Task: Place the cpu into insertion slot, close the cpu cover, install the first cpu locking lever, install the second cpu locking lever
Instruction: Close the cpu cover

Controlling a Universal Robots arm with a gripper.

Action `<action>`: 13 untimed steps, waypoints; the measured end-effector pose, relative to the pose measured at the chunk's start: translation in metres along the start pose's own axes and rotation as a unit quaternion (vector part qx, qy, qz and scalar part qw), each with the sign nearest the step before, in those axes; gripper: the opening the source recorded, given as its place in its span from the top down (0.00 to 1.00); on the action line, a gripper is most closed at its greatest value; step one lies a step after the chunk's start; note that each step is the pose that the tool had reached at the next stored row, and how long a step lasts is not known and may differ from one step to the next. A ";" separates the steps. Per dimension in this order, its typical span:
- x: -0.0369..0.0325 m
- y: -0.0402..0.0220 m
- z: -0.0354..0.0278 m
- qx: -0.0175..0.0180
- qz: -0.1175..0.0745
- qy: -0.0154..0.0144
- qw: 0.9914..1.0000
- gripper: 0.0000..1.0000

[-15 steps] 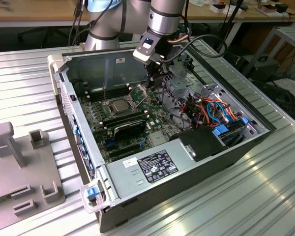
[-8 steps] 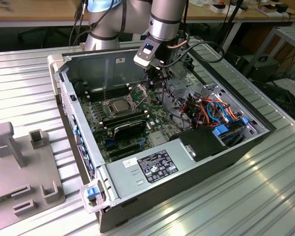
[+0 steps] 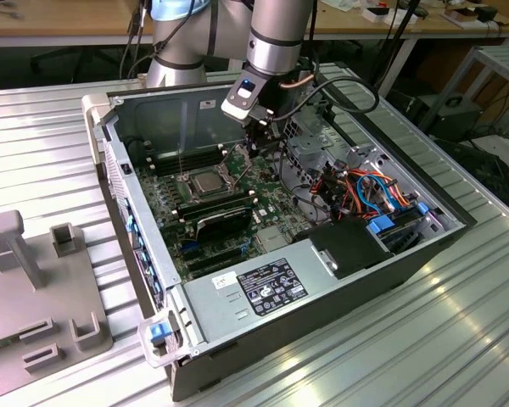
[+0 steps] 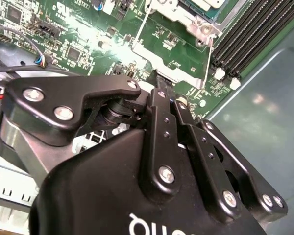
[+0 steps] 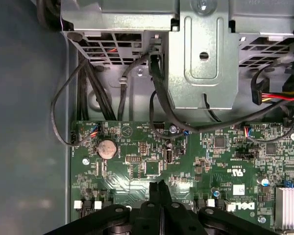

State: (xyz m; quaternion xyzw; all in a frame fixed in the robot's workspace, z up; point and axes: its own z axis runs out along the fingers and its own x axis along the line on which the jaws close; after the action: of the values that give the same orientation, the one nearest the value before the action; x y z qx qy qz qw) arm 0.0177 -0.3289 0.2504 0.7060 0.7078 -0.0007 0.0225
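Arm (image 3: 276,34) slants steeply down into the computer case (image 3: 178,106) — tool (image 5: 157,185) pressed together, tips low over the motherboard (image 5: 117,176) near the cpu (image 3: 205,181).

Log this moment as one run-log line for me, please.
cpu: in insertion slot | cpu cover: raised | gripper: shut, near cover edge

I am seeing the gripper (image 4: 155,77) blocking much of the green board (image 4: 88,44) in the second wrist view, and the insertion slot (image 4: 186,14) is running off the picture's edge. In the exterior view's upper middle, its fingertips are blending into dark clutter.
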 end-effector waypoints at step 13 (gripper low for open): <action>0.0000 -0.0079 -0.0003 0.000 0.000 0.000 1.000 0.89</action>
State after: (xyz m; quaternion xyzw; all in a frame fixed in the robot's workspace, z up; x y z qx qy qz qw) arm 0.0098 -0.3290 0.2504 0.7061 0.7078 -0.0008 0.0225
